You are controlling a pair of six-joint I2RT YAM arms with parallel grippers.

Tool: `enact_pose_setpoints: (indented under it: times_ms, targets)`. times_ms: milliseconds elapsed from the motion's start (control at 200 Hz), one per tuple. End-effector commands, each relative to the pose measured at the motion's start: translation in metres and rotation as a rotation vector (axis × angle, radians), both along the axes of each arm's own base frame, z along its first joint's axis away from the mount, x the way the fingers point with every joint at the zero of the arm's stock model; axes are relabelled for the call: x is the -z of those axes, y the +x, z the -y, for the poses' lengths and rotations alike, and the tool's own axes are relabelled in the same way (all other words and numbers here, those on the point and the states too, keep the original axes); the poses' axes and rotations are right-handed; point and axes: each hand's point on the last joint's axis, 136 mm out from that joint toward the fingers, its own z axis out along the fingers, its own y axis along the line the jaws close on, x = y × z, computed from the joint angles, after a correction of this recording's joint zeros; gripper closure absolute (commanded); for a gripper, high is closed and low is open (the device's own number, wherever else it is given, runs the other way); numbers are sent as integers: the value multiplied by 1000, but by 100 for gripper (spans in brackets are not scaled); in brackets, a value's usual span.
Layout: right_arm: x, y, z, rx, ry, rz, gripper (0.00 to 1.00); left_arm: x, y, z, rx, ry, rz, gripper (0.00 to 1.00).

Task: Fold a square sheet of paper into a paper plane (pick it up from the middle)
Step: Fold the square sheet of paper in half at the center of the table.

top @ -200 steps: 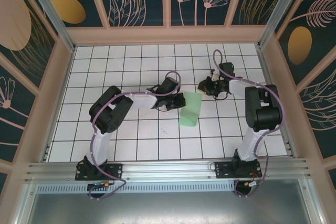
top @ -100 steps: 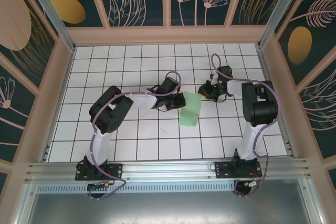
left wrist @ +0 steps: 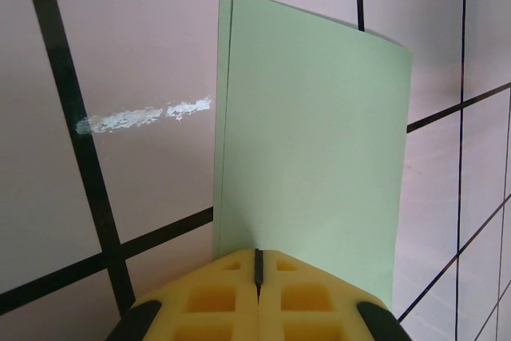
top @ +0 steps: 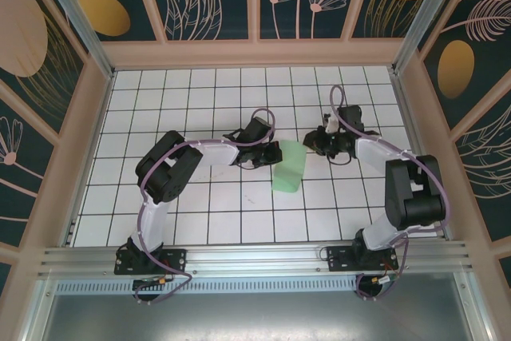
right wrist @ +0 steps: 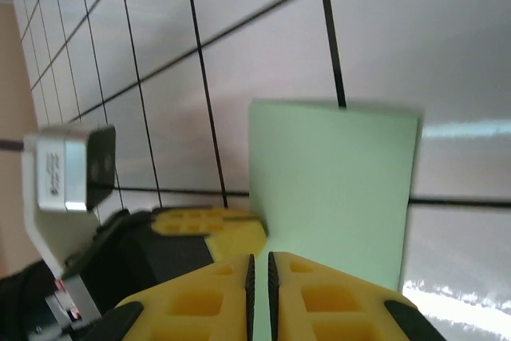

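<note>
From above, the square sheet of paper [top: 289,167] lies at the middle of the table [top: 200,205], doubled into a strip, with the left gripper [top: 270,157] at its left edge and the right gripper [top: 312,142] just beside its far corner. Left wrist: fingers [left wrist: 215,293] shut, pressing down on top of the paper. Right wrist: fingers [right wrist: 319,293] nearly together above the table, holding nothing yet. Seemingly only the first fold is made; nose and wings remain.
</note>
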Motion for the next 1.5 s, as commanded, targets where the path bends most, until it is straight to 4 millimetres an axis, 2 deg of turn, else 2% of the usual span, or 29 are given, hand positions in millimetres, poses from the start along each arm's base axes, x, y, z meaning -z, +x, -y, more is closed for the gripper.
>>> enact_pose_setpoints:
  times_ms: [0, 95, 280, 450, 575, 711, 946, 1091, 1271, 1496]
  targets:
    - [13, -33, -15, -24, 57, -77, 83, 49, -28, -24, 20, 141, -115, 96]
    - [23, -50, -20, -36, 58, -111, 83, 50, -29, -24, 23, 142, -116, 96]
    - [38, -70, -29, -75, 66, -153, 83, 51, -29, -24, 26, 143, -118, 96]
    - [73, -85, -13, -51, -51, -237, 84, 50, -29, -23, 27, 141, -116, 96]
    - [89, -95, -3, -34, -107, -271, 84, 50, -29, -24, 27, 142, -116, 96]
    - [83, -92, -5, -39, -93, -252, 84, 51, -29, -23, 29, 141, -118, 97]
    - [31, -80, -20, -66, 1, -136, 83, 49, -29, -23, 29, 138, -117, 97]
    - [20, -84, -29, -89, 45, -122, 82, 50, -29, -23, 30, 138, -116, 97]
    - [34, -95, -39, -110, 54, -166, 83, 50, -29, -23, 32, 139, -117, 97]
    - [75, -114, -27, -90, -12, -254, 83, 50, -29, -23, 32, 139, -118, 97]
